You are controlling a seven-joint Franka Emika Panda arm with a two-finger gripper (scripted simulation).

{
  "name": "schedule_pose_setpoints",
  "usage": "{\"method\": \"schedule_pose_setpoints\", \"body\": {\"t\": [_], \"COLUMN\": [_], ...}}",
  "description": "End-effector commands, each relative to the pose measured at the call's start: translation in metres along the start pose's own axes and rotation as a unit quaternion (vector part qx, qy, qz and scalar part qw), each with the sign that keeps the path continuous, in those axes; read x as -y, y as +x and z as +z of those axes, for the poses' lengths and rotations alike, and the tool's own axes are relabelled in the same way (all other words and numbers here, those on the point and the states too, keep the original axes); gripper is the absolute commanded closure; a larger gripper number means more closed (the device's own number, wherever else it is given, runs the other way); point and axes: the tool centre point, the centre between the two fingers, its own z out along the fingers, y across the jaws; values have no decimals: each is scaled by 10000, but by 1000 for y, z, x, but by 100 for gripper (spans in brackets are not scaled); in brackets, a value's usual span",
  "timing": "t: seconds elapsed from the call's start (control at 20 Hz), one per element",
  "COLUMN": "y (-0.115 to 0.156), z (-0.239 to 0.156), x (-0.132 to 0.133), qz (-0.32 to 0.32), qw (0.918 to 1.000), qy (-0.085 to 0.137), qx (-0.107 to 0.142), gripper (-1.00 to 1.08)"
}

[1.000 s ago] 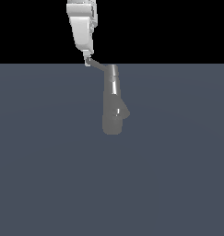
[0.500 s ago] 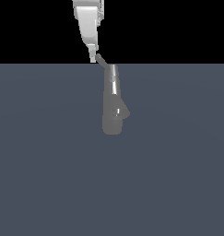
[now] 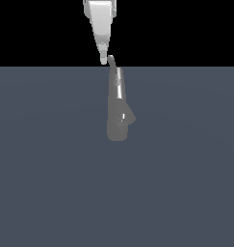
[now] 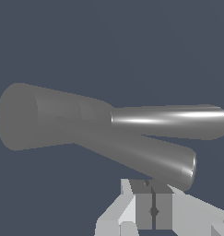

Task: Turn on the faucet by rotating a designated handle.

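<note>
The grey faucet stands upright on the dark floor, with a stubby spout bump on the side facing the exterior view's right. Its thin rod handle sticks up from the top, leaning slightly toward the exterior view's left. My gripper comes down from above, its tip against the handle's end on that left side. In the wrist view the faucet lies across the picture. The handle runs toward my gripper, whose fingers are shut together with nothing between them.
A flat dark grey-blue floor spreads all around the faucet. Behind it the background is black. No other objects show.
My gripper has moved toward the exterior view's right, pushing the handle. The handle has swung from pointing out to the left to standing nearly in line with the faucet body.
</note>
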Motion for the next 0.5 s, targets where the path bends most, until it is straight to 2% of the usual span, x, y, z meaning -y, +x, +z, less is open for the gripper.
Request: {"method": "schedule_pose_setpoints", "body": {"t": [0.0, 0.45], "y": [28, 93], "z": [1, 2], "x": [-2, -7], "qz": [94, 123], "qw": [10000, 9999], "qy": [-13, -25], "qx": [-13, -18], "gripper": [108, 108]}}
